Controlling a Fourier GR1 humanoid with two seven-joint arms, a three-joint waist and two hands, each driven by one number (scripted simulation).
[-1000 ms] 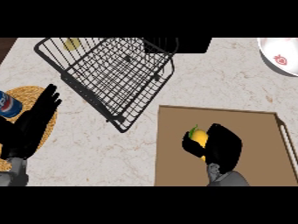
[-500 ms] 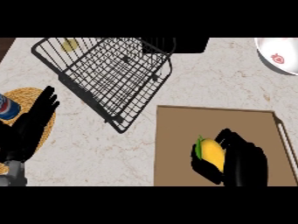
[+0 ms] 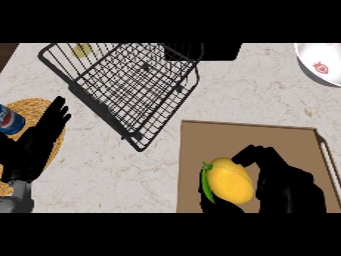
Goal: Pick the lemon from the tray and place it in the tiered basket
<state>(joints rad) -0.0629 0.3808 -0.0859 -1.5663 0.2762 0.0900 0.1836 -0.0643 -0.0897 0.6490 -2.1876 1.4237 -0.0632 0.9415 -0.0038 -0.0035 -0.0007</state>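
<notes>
The right hand (image 3: 287, 187) sits low at the view's right, over the near part of the tray (image 3: 276, 135), its fingers and thumb curled round the lemon (image 3: 229, 180). The lemon is yellow with a small green leaf along its left side, and it shows at the hand's left, against the palm, with fingertips wrapped over its top end. Whether it touches the tray floor or is lifted off it cannot be told. The tray is a flat brown board with a raised rim; its bare floor stretches away from the hand toward the far edge.

The left hand (image 3: 33, 145) rests at the view's left, fingers straight and pointing up, holding nothing. It lies over a round woven mat (image 3: 27, 107). Just beyond its thumb and to the left of its fingers, a blue can (image 3: 2, 118) lies tilted on the mat's far edge.

Beyond the right hand and to its left, past the tray's far left corner, stands the black wire basket (image 3: 129, 85), its mesh floor tilted in the view and its near corner just beside the tray. A small yellow thing (image 3: 82, 49) shows through its far left corner, too small to tell. Far beyond the right hand and a little to its right, at the counter's (image 3: 261, 90) far corner, is a white bowl (image 3: 328, 65) with a red mark.
</notes>
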